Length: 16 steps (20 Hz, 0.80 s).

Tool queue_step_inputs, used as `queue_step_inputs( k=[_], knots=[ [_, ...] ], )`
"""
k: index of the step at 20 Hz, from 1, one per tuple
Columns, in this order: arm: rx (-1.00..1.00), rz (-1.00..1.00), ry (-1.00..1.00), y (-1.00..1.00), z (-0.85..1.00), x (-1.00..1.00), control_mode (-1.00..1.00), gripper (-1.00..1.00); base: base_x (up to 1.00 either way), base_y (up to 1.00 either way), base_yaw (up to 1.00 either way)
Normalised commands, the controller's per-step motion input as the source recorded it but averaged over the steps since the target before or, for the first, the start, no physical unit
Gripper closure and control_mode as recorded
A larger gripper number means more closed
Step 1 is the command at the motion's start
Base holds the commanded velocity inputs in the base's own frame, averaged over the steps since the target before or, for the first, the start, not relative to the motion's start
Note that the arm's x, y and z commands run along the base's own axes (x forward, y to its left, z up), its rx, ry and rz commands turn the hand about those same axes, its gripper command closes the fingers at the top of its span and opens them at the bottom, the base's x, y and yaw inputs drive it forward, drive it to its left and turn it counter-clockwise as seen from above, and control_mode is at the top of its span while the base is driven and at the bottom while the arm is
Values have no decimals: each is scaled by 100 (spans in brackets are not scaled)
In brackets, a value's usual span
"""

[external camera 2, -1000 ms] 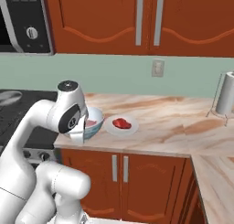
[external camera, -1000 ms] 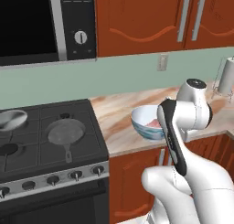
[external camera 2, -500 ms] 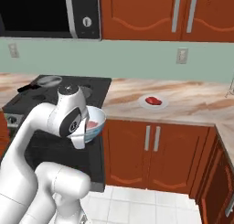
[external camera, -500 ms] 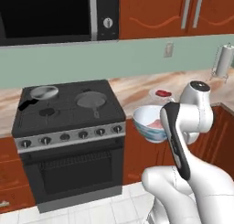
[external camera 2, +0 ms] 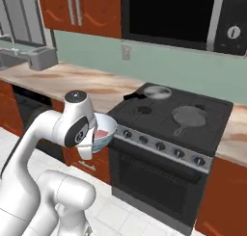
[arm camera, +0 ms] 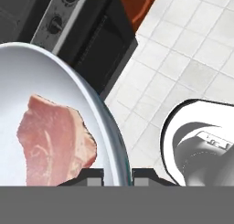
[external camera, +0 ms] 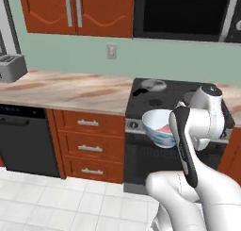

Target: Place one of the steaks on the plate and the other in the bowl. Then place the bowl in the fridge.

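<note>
pincer (arm camera: 117,173): clamped shut on the bowl's rim, one tip inside the wall, one outside
bowl (external camera: 157,127): carried in the air off the pincer, out in front of the stove (external camera 2: 169,119), level, rim up
steak in bowl (arm camera: 55,141): the pale pink one with whitish fat, lying flat on the bowl floor, just up-left of the pincer tips
step in hand: judged to be hauling the bowl to the fridge while the base drives along the cabinets; fridge not in sight
how to do it well: keep the bowl level so the steak doesn't slide to the wall or tip out; a rim-only grip is likely to pivot, so no quick wrist rolls; keep the bowl clear of the stove front and the table (external camera: 70,91) edge during the swing
below pincer: white floor tiles (arm camera: 192,63), so a drop would land on the floor
writing/brands: none readable; the microwave dial (external camera 2: 233,32) and stove knobs (external camera 2: 161,147) show no legible marks
</note>
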Motion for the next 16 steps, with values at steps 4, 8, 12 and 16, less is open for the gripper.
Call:
queue_step_inputs(
  k=[4,8,12,16],
  knots=[
    [0,0,0,0,0,0,100,100,0,100,72],
    [0,0,0,0,0,0,100,100,36,100,61],
    [0,0,0,0,0,0,100,100,57,100,49],
    [0,0,0,0,0,0,100,100,65,100,30]
  ],
)
